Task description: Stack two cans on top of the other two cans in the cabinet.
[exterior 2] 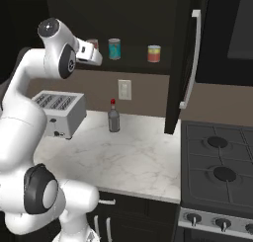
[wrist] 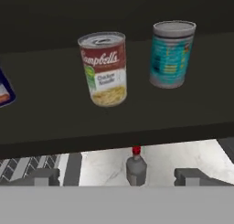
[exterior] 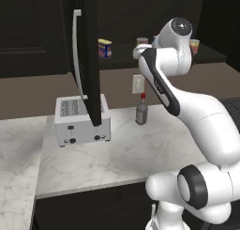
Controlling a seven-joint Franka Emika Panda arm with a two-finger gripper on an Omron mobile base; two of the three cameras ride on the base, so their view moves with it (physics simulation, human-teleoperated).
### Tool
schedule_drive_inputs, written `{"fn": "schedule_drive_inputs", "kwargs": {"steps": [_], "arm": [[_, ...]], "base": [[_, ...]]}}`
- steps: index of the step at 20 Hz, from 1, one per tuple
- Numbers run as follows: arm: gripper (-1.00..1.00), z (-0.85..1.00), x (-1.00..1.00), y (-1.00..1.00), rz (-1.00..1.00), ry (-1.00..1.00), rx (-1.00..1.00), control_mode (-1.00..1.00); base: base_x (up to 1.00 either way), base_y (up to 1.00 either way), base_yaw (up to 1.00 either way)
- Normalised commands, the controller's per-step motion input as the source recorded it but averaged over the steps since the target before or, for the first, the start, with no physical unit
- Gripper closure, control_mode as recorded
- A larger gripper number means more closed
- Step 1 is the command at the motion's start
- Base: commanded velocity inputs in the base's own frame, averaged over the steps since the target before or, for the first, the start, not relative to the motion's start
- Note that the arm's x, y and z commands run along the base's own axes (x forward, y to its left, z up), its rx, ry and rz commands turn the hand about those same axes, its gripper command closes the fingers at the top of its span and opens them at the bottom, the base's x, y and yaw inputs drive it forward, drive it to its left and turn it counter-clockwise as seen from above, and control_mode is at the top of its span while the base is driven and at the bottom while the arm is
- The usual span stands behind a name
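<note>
On the cabinet (wrist: pixel 55 122) shelf, the blue can (wrist: pixel 4 91) is cut off at frame edge; gripper (wrist: pixel 117 176) spread wide, grasping nothing.

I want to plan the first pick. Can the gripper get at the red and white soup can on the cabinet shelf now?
Probably yes. The soup can stands upright and apart from the teal can, the cabinet door is swung open, and the gripper faces it with fingers spread.

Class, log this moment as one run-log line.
phase: approach | fingers: open, empty | target: red-label can, upright on cabinet shelf | teal can: beside, apart | stacked: none
</note>
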Motion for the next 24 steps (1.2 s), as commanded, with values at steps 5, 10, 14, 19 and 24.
{"fn": "schedule_drive_inputs", "kwargs": {"steps": [5,10,14,19,24], "arm": [[-1.00,0.00,0.27,0.00,0.15,0.00,0.00,-1.00],[-1.00,0.00,0.19,0.05,0.07,-0.05,-0.03,-1.00],[-1.00,0.00,0.31,0.13,0.00,-0.06,-0.06,-1.00],[-1.00,0.00,0.33,0.04,0.00,0.00,-0.01,-1.00],[-1.00,0.00,0.20,0.00,0.00,0.00,0.00,-1.00]], "base": [[0.00,0.00,0.00],[0.00,0.00,0.00],[0.00,0.00,0.00],[0.00,0.00,0.00],[0.00,0.00,0.00]]}}
